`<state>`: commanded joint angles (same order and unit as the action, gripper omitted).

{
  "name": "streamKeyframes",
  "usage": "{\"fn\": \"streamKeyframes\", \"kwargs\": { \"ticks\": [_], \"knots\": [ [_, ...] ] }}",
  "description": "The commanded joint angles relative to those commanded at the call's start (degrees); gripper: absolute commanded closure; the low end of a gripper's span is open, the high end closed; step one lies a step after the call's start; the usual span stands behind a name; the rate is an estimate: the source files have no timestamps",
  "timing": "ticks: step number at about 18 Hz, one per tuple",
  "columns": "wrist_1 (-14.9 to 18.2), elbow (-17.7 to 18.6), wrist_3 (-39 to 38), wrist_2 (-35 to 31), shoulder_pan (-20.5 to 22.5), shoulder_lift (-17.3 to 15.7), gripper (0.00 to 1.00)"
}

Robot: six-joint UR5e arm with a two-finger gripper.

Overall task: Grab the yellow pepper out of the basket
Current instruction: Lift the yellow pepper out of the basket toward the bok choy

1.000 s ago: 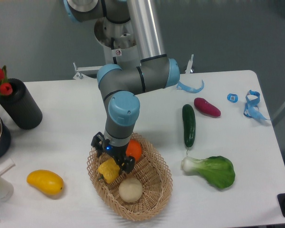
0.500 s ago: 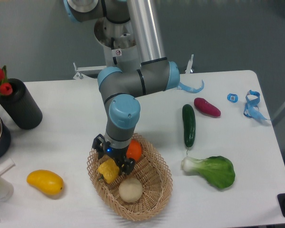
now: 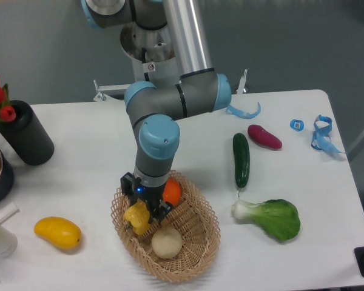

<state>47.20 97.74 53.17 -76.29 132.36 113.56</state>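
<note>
The yellow pepper (image 3: 136, 217) is a small lobed yellow fruit at the left side of the wicker basket (image 3: 197, 242). My gripper (image 3: 142, 209) reaches straight down into the basket, its black fingers (image 3: 158, 210) closed in on the pepper's sides. The pepper's upper part is hidden by the gripper body. I cannot tell whether it still rests on the basket floor.
An orange (image 3: 171, 191) and a pale round fruit (image 3: 167, 242) also lie in the basket. A mango (image 3: 57, 233) is left of it. A cucumber (image 3: 241, 159), bok choy (image 3: 270, 217) and purple eggplant (image 3: 264, 136) lie to the right. A black vase (image 3: 25, 133) stands far left.
The fingers have drawn together around the yellow pepper, from spread wide a second ago to narrow now. The arm has barely shifted.
</note>
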Motion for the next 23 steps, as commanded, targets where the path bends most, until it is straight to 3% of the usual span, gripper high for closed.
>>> {"fn": "streamKeyframes", "kwargs": {
  "ticks": [9, 13, 23],
  "knots": [
    [0.35, -9.57, 2.81, 0.0, 8.69, -1.33, 0.66],
    [0.79, -8.88, 8.6, 0.0, 12.29, -2.72, 0.66],
    [0.79, -8.53, 10.11, -0.09, 15.3, -3.43, 0.66]
  ]
}}
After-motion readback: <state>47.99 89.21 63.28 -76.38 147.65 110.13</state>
